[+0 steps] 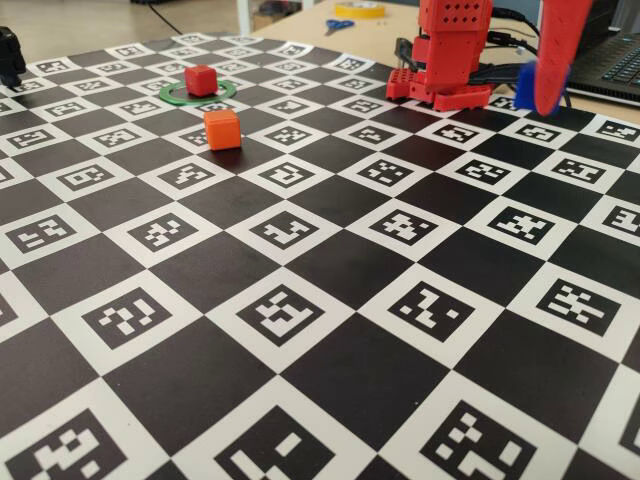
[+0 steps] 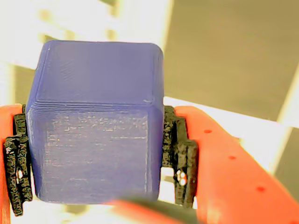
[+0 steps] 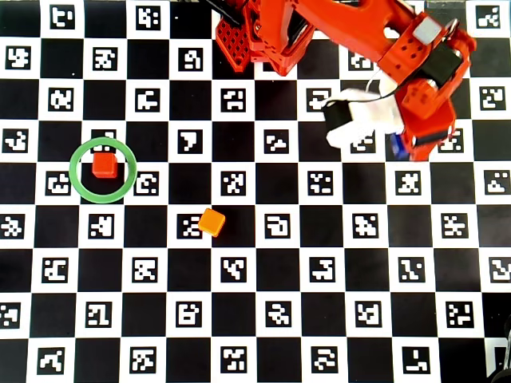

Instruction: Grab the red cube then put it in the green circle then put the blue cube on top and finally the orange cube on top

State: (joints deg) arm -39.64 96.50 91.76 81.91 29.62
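Note:
My gripper (image 2: pixel 96 156) is shut on the blue cube (image 2: pixel 93 121), pinched between the black pads (image 2: pixel 180 154) and filling the wrist view. In the fixed view the gripper (image 1: pixel 542 92) holds the blue cube (image 1: pixel 526 85) in the air at the far right, beside the arm's base. In the overhead view only a blue sliver of the cube (image 3: pixel 397 147) shows under the gripper (image 3: pixel 405 137). The red cube (image 1: pixel 200 80) (image 3: pixel 104 165) sits inside the green circle (image 1: pixel 190 102) (image 3: pixel 73 170) far to the left. The orange cube (image 1: pixel 222 129) (image 3: pixel 211 222) lies on the mat outside the ring.
The arm's red base (image 1: pixel 445 60) (image 3: pixel 263 32) stands at the back edge of the black-and-white marker mat (image 1: pixel 300 300). Scissors (image 1: pixel 338 25), a yellow tape roll (image 1: pixel 360 8) and a laptop (image 1: pixel 620 60) lie behind the mat. A black object (image 1: pixel 8 55) stands at the far left.

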